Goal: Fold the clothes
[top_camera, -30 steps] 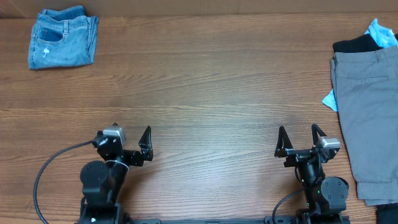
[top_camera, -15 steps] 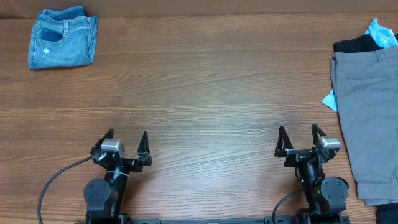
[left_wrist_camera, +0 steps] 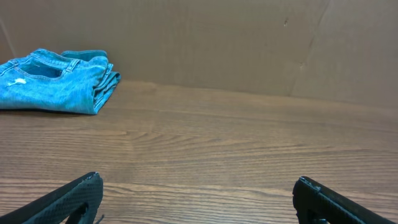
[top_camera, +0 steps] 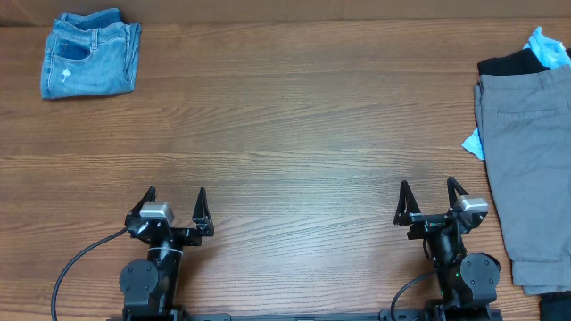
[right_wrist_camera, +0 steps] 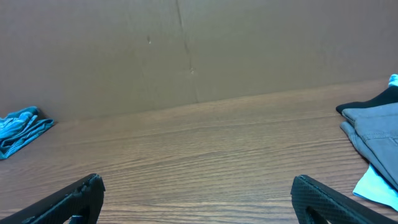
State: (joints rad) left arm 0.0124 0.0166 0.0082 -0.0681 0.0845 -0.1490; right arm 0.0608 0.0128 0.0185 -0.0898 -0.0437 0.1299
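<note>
The light-blue denim jeans (top_camera: 91, 54) lie folded in a small bundle at the table's far left corner; they also show in the left wrist view (left_wrist_camera: 59, 81) and, small, in the right wrist view (right_wrist_camera: 22, 130). Grey shorts (top_camera: 531, 160) lie spread at the right edge, over a black garment (top_camera: 510, 63) and a bright-blue cloth (top_camera: 546, 45). The shorts (right_wrist_camera: 378, 134) show at the right of the right wrist view. My left gripper (top_camera: 172, 194) is open and empty near the front edge. My right gripper (top_camera: 431, 189) is open and empty, just left of the shorts.
The wooden table (top_camera: 294, 134) stretches between the two piles. A brown cardboard wall (left_wrist_camera: 217, 43) stands along the far edge. A black cable (top_camera: 76, 259) loops by the left arm's base.
My left gripper has turned from pointing right to pointing straight ahead and shifted slightly left. The right arm and the clothes have not moved.
</note>
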